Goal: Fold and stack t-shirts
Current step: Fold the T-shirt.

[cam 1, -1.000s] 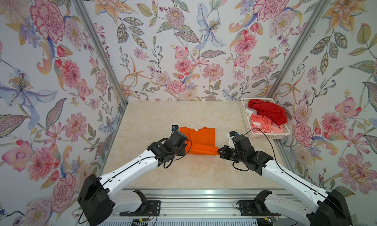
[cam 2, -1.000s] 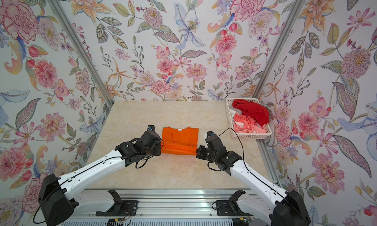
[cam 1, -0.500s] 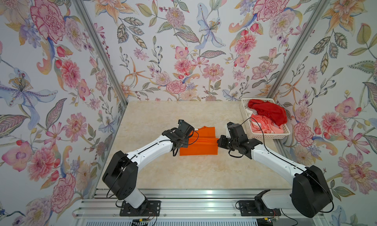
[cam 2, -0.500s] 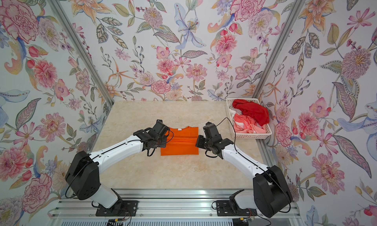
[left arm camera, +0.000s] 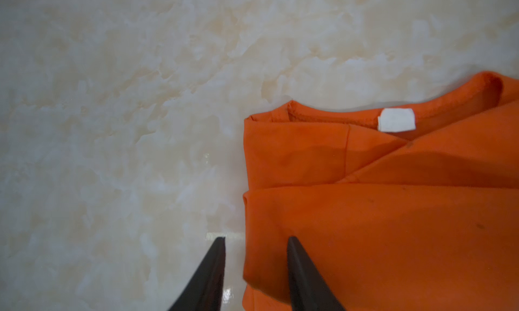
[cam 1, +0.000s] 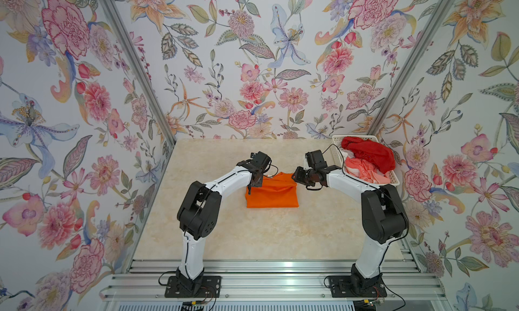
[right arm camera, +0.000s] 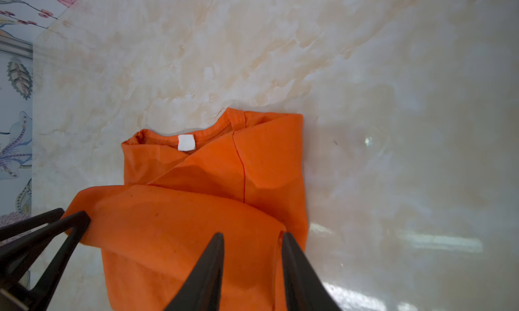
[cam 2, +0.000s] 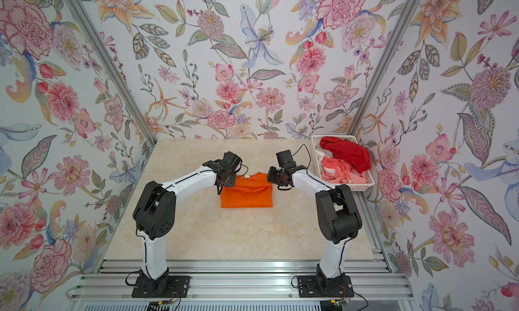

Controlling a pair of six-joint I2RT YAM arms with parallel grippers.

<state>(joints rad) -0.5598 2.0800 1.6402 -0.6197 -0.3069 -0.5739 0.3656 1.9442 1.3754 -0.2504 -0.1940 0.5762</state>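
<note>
We see the orange t-shirt (cam 1: 271, 194) lying near the middle of the marble-patterned table (cam 1: 252, 233), between the two arms, folded into a rough rectangle. Its collar faces the back wall, and the small white neck label (left arm camera: 396, 123) shows just inside it. The lower part is folded up over the chest. In the right wrist view this top layer lies loose and humped, and its upper edge runs slantwise rather than square to the sides. The near edge looks straight in both top views.

The left gripper (left arm camera: 256, 239) is spread and straddles the shirt's left edge, one finger over bare table and the other over cloth, with nothing pinched. In the right wrist view its fingers (right arm camera: 56, 229) sit at the top layer's corner, and we cannot tell whether they touch it. The right gripper (right arm camera: 252, 236) has its jaws apart too, above the shirt's right edge, and we see no cloth clamped.

The red t-shirt (cam 1: 370, 155) lies crumpled on top of the coral-pink-and-white t-shirt (cam 1: 365, 172) in the white basket (cam 1: 337, 140) at the table's far right corner, apart from the orange one.

Bare table stretches wide from the shirt's near edge to the front rail (cam 1: 266, 267), leftward to the wall, and behind the collar. Toward the basket the strip is narrower, and the right arm reaches across it.
</note>
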